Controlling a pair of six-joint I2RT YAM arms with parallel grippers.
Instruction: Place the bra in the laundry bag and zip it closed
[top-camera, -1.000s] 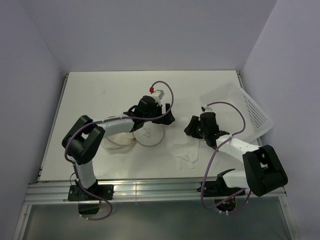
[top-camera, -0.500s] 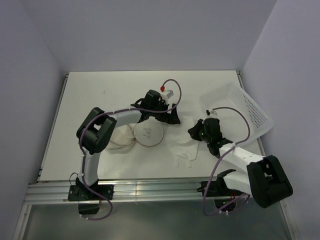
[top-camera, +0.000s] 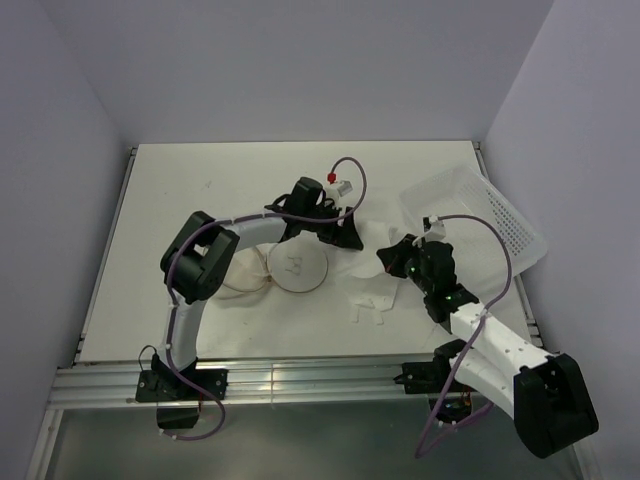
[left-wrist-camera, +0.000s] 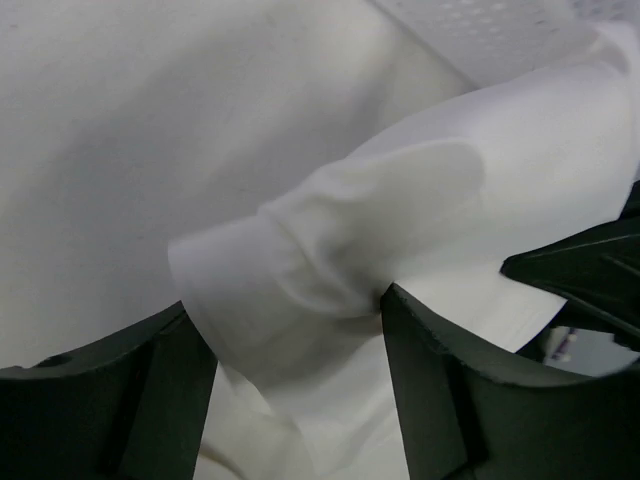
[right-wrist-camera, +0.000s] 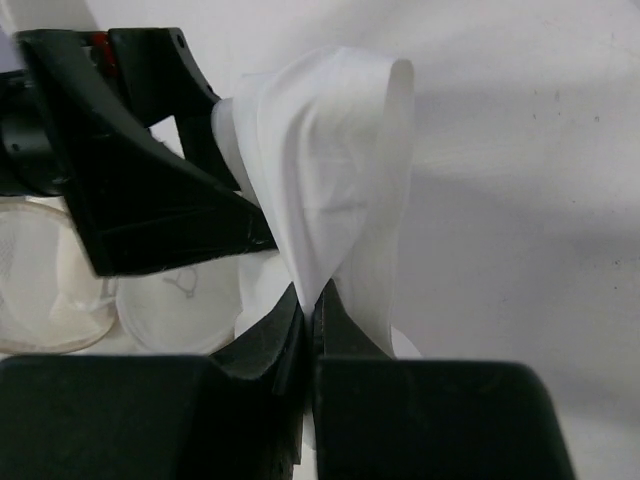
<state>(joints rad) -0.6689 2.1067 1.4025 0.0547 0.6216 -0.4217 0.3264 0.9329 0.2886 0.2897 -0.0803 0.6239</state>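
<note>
The off-white bra (top-camera: 368, 285) lies crumpled on the table right of the laundry bag (top-camera: 295, 268), a round white pouch with tan trim and a black mark on its lid. My right gripper (top-camera: 398, 258) is shut on a fold of the bra (right-wrist-camera: 330, 150) and holds that edge up; the pinch is clear in the right wrist view (right-wrist-camera: 313, 300). My left gripper (top-camera: 345, 238) is open, its jaws wide apart around another raised fold of the bra (left-wrist-camera: 380, 220). In the left wrist view the left gripper (left-wrist-camera: 300, 400) has cloth between the fingers. A perforated tray (right-wrist-camera: 180, 290) shows behind.
A white perforated plastic tray (top-camera: 480, 215) stands tilted at the back right against the wall, close to my right arm. The bag's open half (top-camera: 238, 272) lies left of the lid. Walls close in the table on three sides.
My left gripper has moved slightly right by the bra. My right gripper has risen and now holds a fold of the bra raised.
</note>
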